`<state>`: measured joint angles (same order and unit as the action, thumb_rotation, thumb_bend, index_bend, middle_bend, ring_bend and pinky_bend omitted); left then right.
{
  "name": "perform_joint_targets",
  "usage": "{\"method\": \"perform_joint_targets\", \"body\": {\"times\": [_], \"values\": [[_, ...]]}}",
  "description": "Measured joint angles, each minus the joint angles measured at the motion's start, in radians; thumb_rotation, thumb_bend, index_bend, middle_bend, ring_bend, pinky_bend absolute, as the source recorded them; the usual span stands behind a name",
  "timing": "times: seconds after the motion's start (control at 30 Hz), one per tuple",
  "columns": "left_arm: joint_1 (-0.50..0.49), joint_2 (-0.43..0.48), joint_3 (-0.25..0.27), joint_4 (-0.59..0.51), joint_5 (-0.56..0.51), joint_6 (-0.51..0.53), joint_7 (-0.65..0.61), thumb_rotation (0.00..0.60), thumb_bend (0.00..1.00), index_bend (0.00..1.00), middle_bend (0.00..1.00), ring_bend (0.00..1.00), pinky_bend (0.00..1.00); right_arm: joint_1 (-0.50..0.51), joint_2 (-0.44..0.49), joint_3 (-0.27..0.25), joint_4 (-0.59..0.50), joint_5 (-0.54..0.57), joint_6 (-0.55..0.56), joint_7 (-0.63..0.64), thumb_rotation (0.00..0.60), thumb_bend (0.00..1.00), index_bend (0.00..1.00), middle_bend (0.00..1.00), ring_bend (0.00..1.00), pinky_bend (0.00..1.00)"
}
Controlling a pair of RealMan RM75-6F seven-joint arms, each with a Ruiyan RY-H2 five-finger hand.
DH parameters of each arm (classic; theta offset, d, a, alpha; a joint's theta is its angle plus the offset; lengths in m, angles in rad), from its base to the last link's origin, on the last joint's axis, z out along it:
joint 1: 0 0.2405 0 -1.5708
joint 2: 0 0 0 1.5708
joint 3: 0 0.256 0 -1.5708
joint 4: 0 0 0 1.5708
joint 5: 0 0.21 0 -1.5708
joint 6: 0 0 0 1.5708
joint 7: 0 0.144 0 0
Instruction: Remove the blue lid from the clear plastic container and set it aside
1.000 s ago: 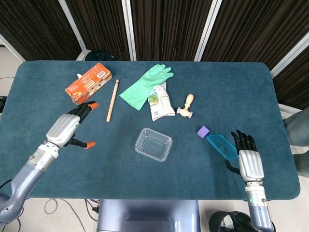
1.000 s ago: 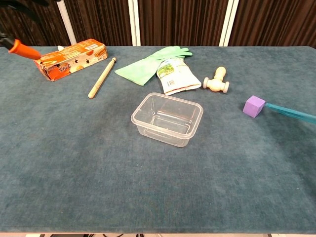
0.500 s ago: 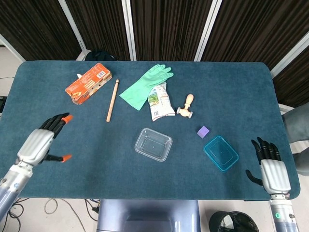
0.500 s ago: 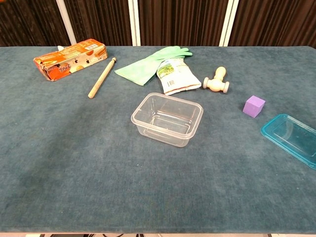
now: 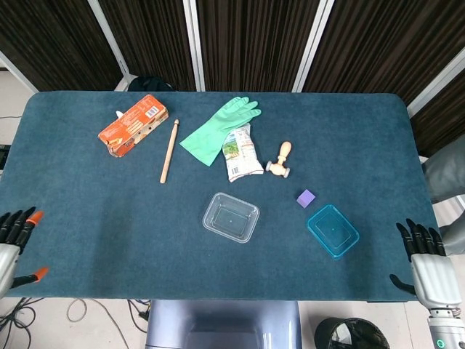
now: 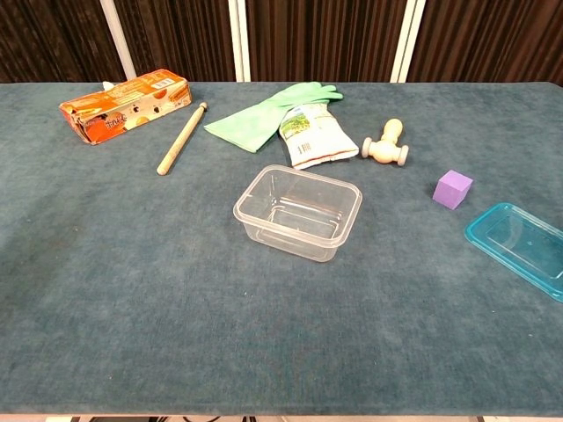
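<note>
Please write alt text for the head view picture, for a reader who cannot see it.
A clear plastic container stands open on a dark teal table, its blue lid lying flat to the right, beside a small purple cube. Both robot hands, left and right, are open and empty at the near corners. Farther back lie an orange carton, wooden stick and green rubber glove.

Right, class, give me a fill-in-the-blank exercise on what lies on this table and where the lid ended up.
1. The blue lid lies on the table beside the purple ____.
2. The clear plastic container holds ____.
3. The wooden stick lies between the green glove and the orange ____.
4. Both hands hold ____.

Missing words: cube; nothing; box; nothing
</note>
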<state>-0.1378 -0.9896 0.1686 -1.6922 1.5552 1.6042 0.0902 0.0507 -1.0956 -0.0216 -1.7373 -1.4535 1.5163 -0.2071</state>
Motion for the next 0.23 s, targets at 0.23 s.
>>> {"method": "perform_joint_targets", "body": {"times": [0.23], "values": [[0.054, -0.039, -0.031, 0.080, -0.004, 0.068, -0.041, 0.600, 0.03, 0.00, 0.00, 0.00, 0.00, -0.030, 0.011, 0.013, 0.005, 0.022, 0.037, 0.042, 0.600, 0.21, 0.00, 0.00, 0.00, 0.00]]}}
